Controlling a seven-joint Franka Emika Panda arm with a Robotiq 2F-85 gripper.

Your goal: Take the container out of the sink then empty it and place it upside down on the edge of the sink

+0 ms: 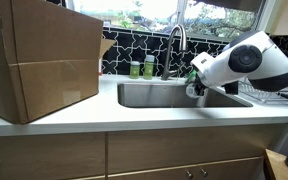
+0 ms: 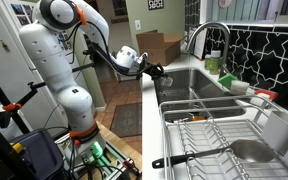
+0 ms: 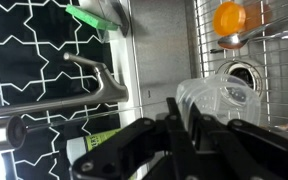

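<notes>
In the wrist view my gripper [image 3: 187,112] is shut on the rim of a clear plastic container [image 3: 226,95]. One finger is inside the container and one outside. The container hangs over the steel sink basin [image 3: 164,50], with the drain [image 3: 242,72] showing behind it. In both exterior views the gripper [image 1: 194,86] [image 2: 154,71] is at about rim height over the sink [image 1: 154,96] [image 2: 189,85]. The container is hard to make out there. I cannot tell what is inside it.
The faucet [image 1: 176,45] [image 2: 210,35] stands behind the sink, with green bottles [image 1: 142,68] beside it. A large cardboard box [image 1: 39,60] sits on the counter. A dish rack [image 2: 219,140] with a black utensil adjoins the sink. An orange object [image 3: 230,18] lies on the wire grid in the sink.
</notes>
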